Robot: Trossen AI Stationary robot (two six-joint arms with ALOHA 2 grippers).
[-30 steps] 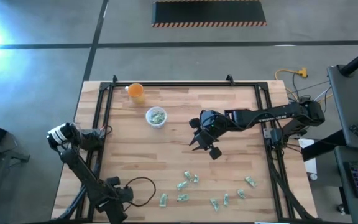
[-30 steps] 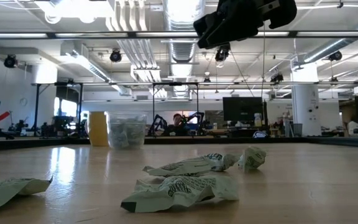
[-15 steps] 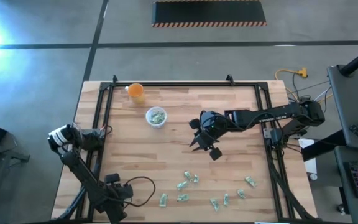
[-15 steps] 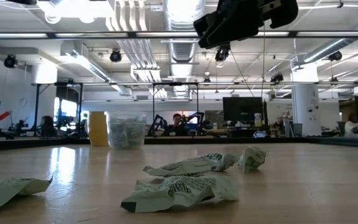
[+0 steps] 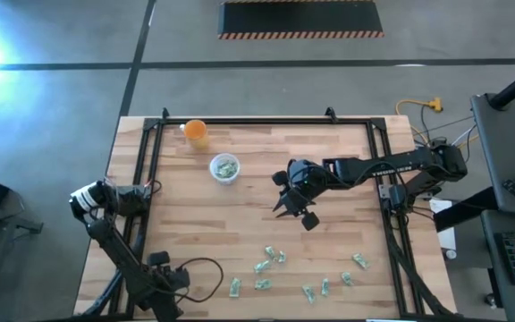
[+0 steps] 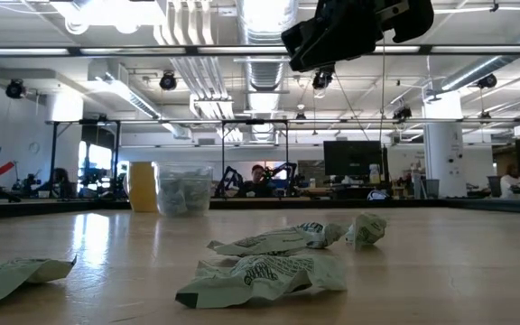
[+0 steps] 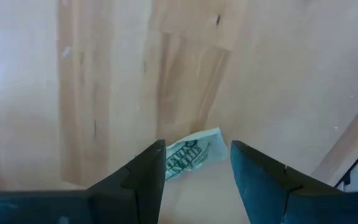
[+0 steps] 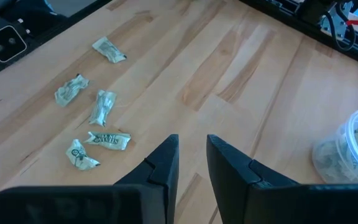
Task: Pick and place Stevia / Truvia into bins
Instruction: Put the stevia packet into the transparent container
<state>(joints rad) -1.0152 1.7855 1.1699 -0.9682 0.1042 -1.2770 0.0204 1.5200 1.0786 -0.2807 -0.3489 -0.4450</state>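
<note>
Several crumpled green-and-white Stevia sachets (image 5: pixel 275 259) lie flat on the wooden table near its near edge, also in the right wrist view (image 8: pixel 107 139) and the low view (image 6: pixel 260 275). The clear cup (image 5: pixel 224 167) stands at the far left centre with sachets inside. My left gripper (image 7: pixel 194 149) points down over the near left of the table (image 5: pixel 161 268). It is open, and one sachet (image 7: pixel 191 157) lies on the wood below the gap between its fingertips. My right gripper (image 8: pixel 191 146) hangs above the table's middle (image 5: pixel 293 213), open by a narrow gap and holding nothing.
An orange cup (image 5: pixel 196 133) stands at the far left, beside the clear cup. A black frame (image 5: pixel 257 122) runs along the table's edges. Bare wood lies between the cups and the sachets. A cable loops on the table by the left arm (image 5: pixel 206 268).
My left gripper has tipped a little while staying over the same spot at the near left. The sachets and cups have not moved.
</note>
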